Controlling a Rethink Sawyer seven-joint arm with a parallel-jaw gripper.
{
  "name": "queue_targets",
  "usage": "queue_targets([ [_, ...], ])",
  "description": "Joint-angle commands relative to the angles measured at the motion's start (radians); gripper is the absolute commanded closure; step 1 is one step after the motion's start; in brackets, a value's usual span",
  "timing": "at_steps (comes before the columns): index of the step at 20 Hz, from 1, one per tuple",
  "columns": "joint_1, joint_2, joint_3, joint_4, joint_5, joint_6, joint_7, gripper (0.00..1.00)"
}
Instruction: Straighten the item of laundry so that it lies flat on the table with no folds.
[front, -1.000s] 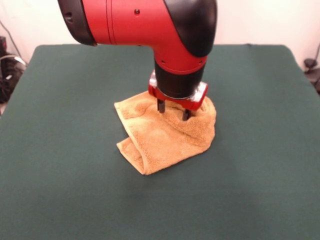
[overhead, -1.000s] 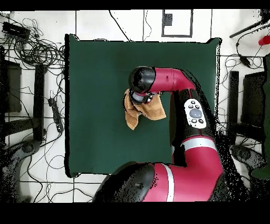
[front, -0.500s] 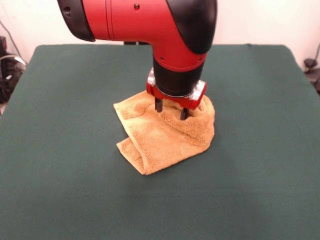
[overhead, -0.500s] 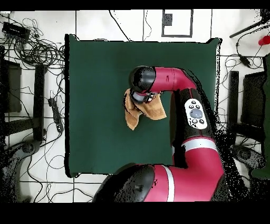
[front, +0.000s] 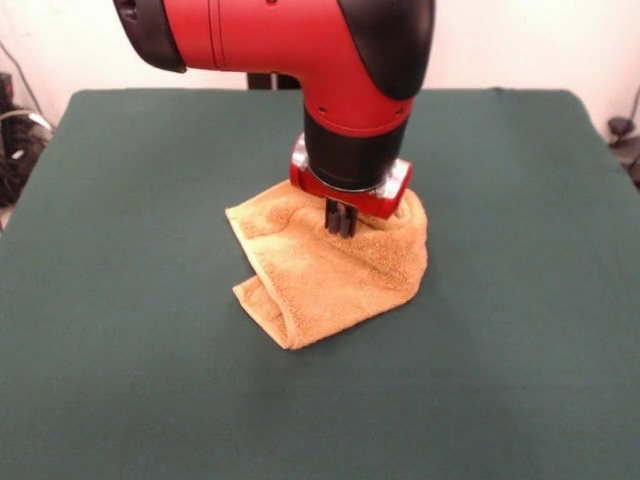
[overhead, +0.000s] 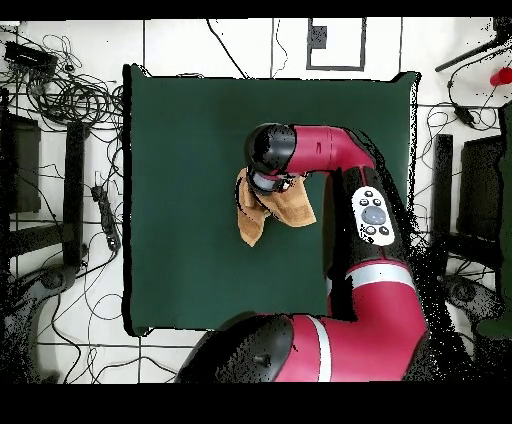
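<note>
The item of laundry (front: 325, 280), an orange-tan terry towel, lies crumpled and folded over itself near the middle of the dark green table (front: 120, 200). Its left side is doubled under in a curled fold. My gripper (front: 340, 230) points down above the towel's far upper part, and its two black fingers are pressed together, holding nothing. In the overhead view the towel (overhead: 256, 222) pokes out from under the arm's wrist, which hides the gripper, with the green table (overhead: 180, 130) all around it.
The red arm (overhead: 350, 190) reaches over the table's right side in the overhead view. Cables (overhead: 70, 95) and dark equipment lie on the floor along the left and right of the table.
The two fingers, spread apart above the towel in the earlier frames, have now closed together, empty, above it. The towel's far edge has pulled in slightly.
</note>
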Motion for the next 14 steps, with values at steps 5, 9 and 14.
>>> queue_targets([
  [5,0.027,0.004,0.111,-0.015,0.050,0.123,-0.131,1.00],
  [9,0.019,-0.013,0.128,-0.015,0.074,0.179,-0.160,1.00],
  [14,0.000,-0.026,0.151,-0.014,0.100,0.216,-0.183,1.00],
])
